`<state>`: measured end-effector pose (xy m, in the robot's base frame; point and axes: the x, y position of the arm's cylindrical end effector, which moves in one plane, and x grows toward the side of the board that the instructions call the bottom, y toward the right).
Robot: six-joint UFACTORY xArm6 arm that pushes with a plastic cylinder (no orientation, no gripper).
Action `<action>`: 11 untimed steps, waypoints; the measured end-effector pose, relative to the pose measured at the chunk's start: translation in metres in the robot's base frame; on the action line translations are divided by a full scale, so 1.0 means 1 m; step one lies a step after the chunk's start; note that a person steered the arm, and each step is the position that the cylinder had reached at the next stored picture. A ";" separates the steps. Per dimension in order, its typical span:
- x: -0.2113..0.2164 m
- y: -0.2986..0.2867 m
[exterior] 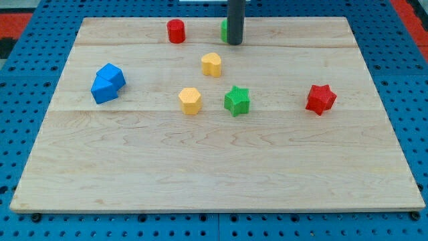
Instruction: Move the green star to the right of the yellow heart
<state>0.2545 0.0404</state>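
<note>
The green star (237, 100) lies near the board's middle, below and a little right of the yellow heart (211, 64). My tip (235, 43) stands near the view's top, above and right of the yellow heart and well above the green star. It touches neither of them. The rod hides most of a green block (225, 30) just behind it at its left.
A yellow hexagon block (190, 100) sits left of the green star. A red cylinder (176, 31) is at the top. A red star (321, 99) is at the right. Two blue blocks (107, 83) touch each other at the left. The wooden board (214, 174) lies on a blue pegboard.
</note>
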 end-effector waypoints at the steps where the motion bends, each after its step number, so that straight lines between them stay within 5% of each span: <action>1: 0.006 0.027; 4: 0.212 0.053; 5: 0.217 0.004; 9: 0.049 0.002; 11: 0.115 0.011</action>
